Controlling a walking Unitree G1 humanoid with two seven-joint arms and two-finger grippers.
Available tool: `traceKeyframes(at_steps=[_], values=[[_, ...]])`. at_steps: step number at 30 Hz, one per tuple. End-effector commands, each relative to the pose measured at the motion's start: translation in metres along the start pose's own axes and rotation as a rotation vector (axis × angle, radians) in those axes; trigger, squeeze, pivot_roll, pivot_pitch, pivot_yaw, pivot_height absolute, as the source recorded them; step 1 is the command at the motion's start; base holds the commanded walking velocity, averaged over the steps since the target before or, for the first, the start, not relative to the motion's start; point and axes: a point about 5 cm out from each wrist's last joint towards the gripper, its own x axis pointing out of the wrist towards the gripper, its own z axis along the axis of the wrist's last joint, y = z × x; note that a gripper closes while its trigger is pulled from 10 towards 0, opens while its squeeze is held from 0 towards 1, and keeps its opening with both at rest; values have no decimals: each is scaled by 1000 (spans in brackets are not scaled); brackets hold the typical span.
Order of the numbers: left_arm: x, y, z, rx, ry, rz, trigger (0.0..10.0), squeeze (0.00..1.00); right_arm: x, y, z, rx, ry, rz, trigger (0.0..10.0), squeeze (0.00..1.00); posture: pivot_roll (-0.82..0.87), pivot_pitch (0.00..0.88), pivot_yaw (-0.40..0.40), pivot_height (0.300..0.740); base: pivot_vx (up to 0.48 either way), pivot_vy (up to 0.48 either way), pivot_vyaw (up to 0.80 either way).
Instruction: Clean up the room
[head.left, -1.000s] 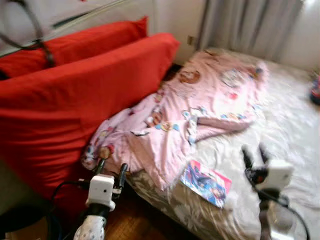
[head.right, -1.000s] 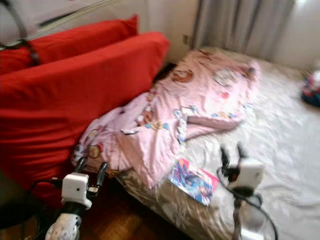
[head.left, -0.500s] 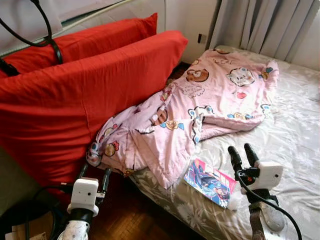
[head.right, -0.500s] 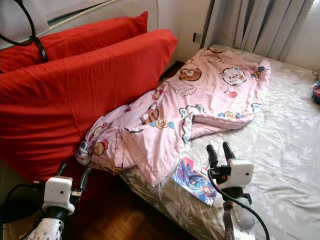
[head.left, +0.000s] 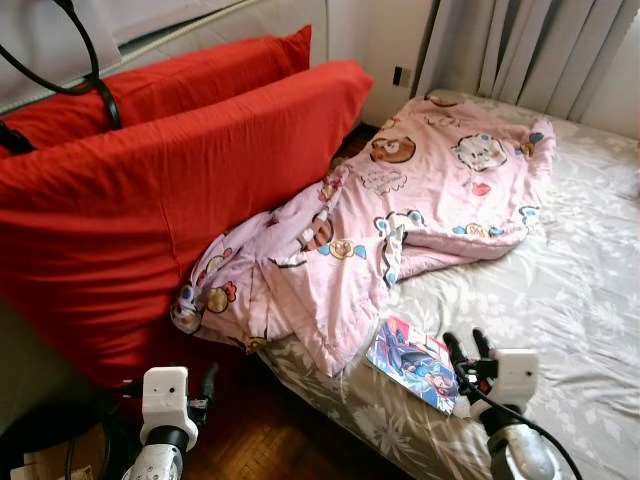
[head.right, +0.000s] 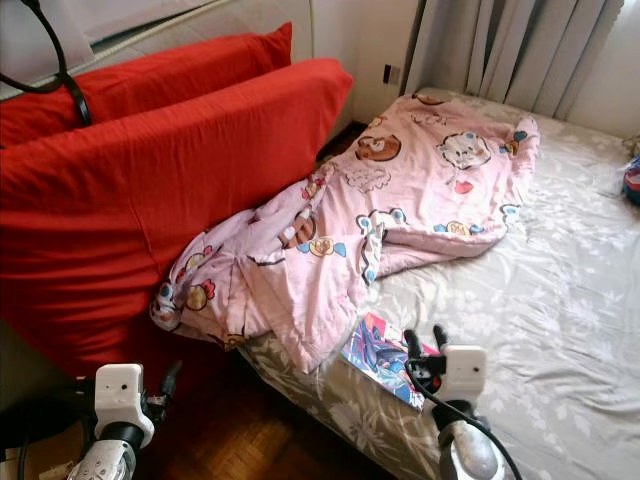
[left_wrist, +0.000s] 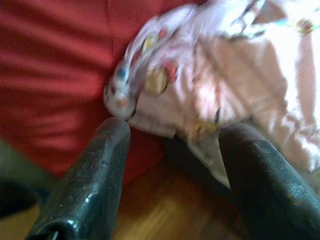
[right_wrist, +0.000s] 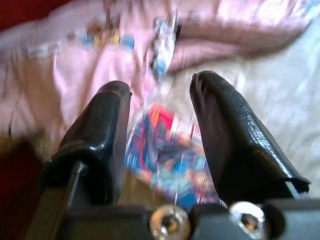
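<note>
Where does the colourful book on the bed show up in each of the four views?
Left eye view: the book lies low, right of centre, at the bed's near edge.
Right eye view: book, low centre.
Left wrist view: not in it.
Right wrist view: book between the right gripper fingers.
Shared landmark: pink blanket.
</note>
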Motion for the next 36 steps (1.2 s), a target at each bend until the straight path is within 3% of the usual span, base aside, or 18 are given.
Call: traceKeyframes(at_steps=[1,4,7,9,13,18,26,30,36], values=[[1,6,-22,-25,121,16,10000,0,-6,3,-32,-2,195,19,10000,0,-97,76,27,740,0,0,0],[4,-5,-37,-31,219,-31,10000,0,-10,5,-50,-13,335,2,10000,0,-78,74,10,740,0,0,0],[3,-18,-48,5,284,-92,10000,0,-13,3,-57,36,381,-35,10000,0,-68,71,-2,740,0,0,0],[-2,-26,-63,3,379,-103,10000,0,-15,3,-64,36,437,-55,10000,0,-78,61,-10,740,0,0,0],[-7,-33,-74,2,451,-103,10000,0,-16,5,-67,12,475,-33,10000,0,-88,51,-16,740,0,0,0],[-1,-37,-71,-14,444,-99,10000,0,-15,0,-67,4,506,-37,10000,0,-78,52,-29,740,0,0,0],[-12,-17,-83,4,501,-39,10000,0,-15,0,-68,8,526,-50,10000,0,-70,119,-2,740,0,0,0],[-16,-18,-87,29,515,-53,10000,0,-16,-3,-69,14,531,-65,10000,0,-54,129,-15,740,0,0,0],[-13,-21,-84,1,492,-40,10000,0,-14,-8,-66,13,525,-101,10000,0,-58,133,-27,740,0,0,0]])
